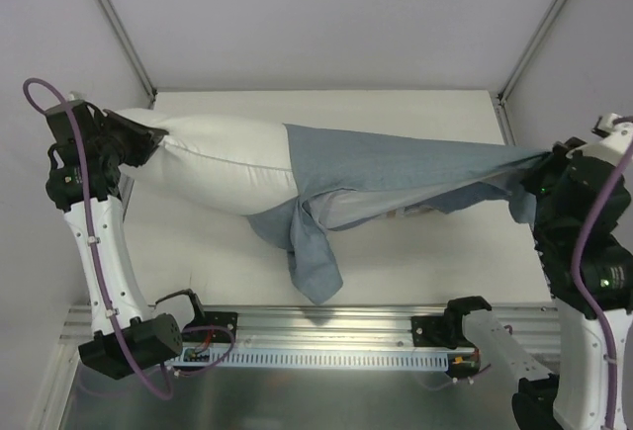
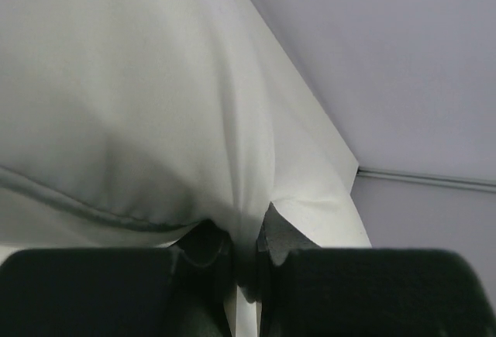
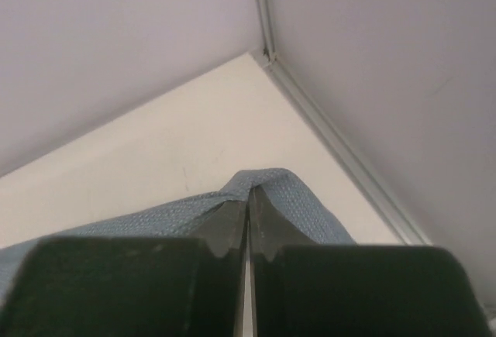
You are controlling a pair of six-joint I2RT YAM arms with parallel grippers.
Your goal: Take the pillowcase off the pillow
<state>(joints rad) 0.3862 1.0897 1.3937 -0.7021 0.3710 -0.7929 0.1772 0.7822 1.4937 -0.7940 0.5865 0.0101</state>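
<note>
Mid-strip: my left gripper (image 2: 246, 236) clamps the pillow's (image 1: 218, 168) bare corner and my right gripper (image 3: 248, 205) is pinched shut on the pillowcase's (image 1: 396, 168) far end, both stretched above the table (image 1: 415, 252). The pillow's right end looks sheathed. Next I pull farther apart, but the wall (image 3: 387, 58) stands close and the loose hem hangs bunched.

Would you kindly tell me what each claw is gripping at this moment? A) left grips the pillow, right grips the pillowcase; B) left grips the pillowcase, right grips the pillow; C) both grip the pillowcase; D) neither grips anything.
A: the left claw pinches a fold of the white pillow, while the right claw is shut on an edge of the grey-blue pillowcase, which stretches from there to the pillow.
</note>
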